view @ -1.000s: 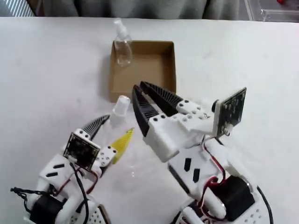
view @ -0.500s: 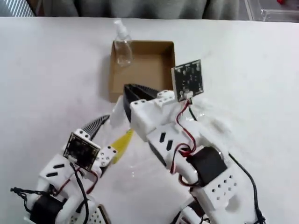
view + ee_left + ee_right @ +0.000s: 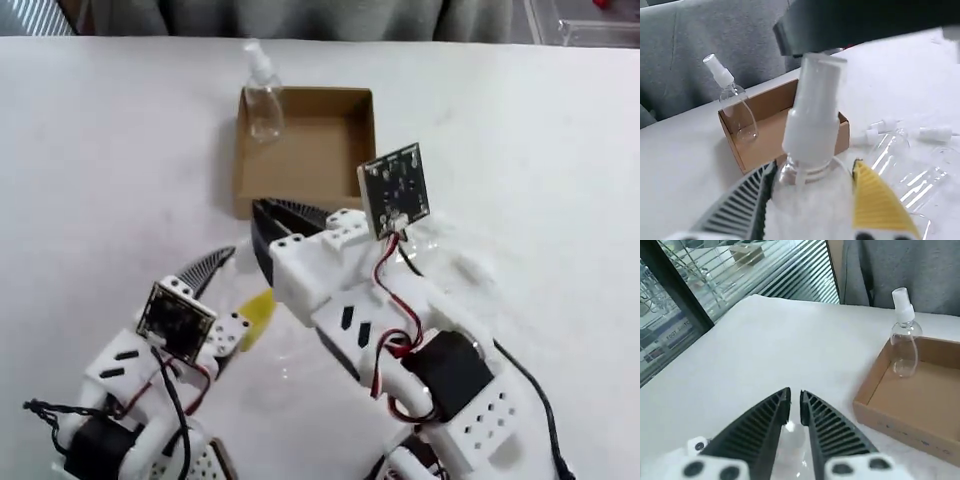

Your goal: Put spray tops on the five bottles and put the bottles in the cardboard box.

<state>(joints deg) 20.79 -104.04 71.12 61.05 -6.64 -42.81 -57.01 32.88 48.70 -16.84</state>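
Your left pincer [image 3: 812,170] clamped the bottle [image 3: 807,205] upright; your right pincer [image 3: 794,392] sat directly above, pinched nearly closed on its spray top [image 3: 812,115].

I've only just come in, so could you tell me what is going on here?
The left claw holds a clear bottle upright, while the right claw, fingers nearly together, sits just over its spray top; whether it touches is unclear. One capped bottle stands in the cardboard box, and more bottles lie on the table.
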